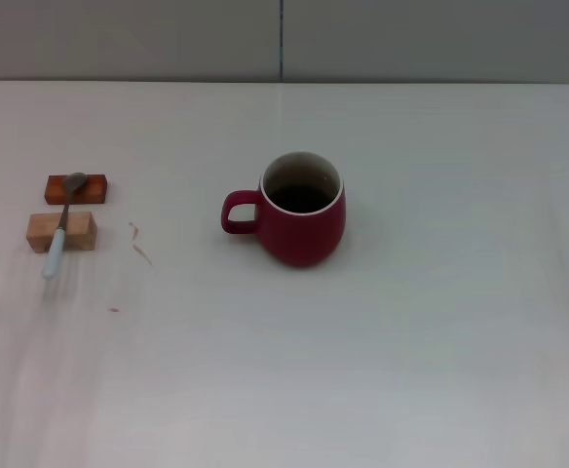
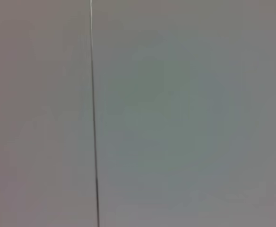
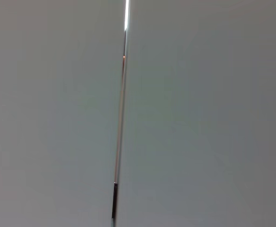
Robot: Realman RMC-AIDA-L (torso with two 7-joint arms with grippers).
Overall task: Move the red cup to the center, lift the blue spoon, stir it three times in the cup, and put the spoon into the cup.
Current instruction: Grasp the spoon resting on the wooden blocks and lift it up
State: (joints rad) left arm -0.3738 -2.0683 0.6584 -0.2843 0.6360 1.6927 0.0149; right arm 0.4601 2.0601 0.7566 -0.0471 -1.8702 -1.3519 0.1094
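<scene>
one red cup (image 1: 304,216) upright mid counter (image 1: 440,322), handle facing left, one blue spoon (image 1: 61,228) far left lying across two wood blocks (image 1: 62,232), neither hand in view, so can't tell their state

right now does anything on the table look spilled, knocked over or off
Nothing is spilled or tipped. The red cup stands upright near the middle. The blue spoon lies propped across two small wooden blocks on the robot's left, handle end sloping down to the table. A few small brownish marks sit beside the blocks.
</scene>
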